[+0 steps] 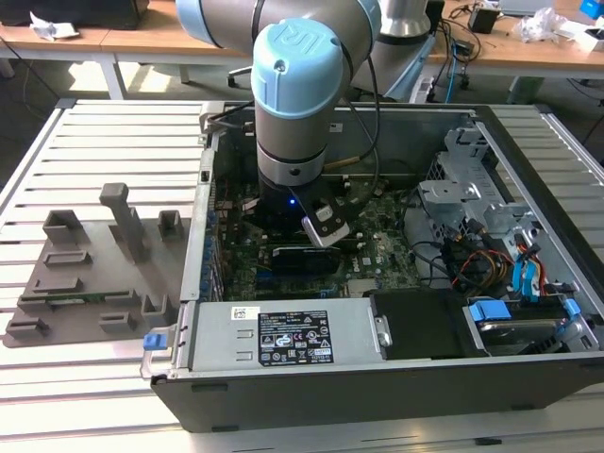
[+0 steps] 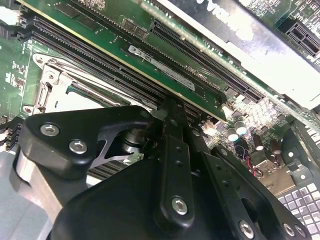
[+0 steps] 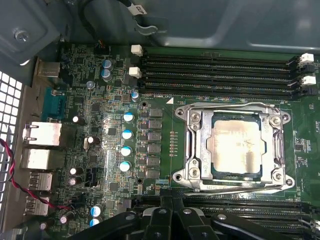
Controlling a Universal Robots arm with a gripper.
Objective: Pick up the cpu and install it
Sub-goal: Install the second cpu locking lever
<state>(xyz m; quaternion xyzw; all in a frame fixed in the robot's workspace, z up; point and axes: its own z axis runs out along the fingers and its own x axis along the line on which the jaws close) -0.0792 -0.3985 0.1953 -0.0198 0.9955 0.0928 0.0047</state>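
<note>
The cpu [image 3: 235, 147] is a flat square chip with a silvery, smudged top. In the first wrist view it lies flat inside the metal-framed socket [image 3: 192, 145] on the green motherboard. My gripper [image 3: 173, 202] hangs low over the memory slots beside the socket, clear of the chip. Its fingers [image 2: 172, 130] look pressed together with nothing between them. In the exterior view the arm's wrist [image 1: 293, 179] reaches down into the open computer case [image 1: 377, 377], above the board's middle.
A long black expansion card [image 1: 302, 257] lies just in front of the wrist. A drive cage [image 1: 472, 189] and coloured cables [image 1: 491, 264] fill the case's right side. A grey fixture plate [image 1: 85, 274] with holders sits on the slatted table at the exterior view's left.
</note>
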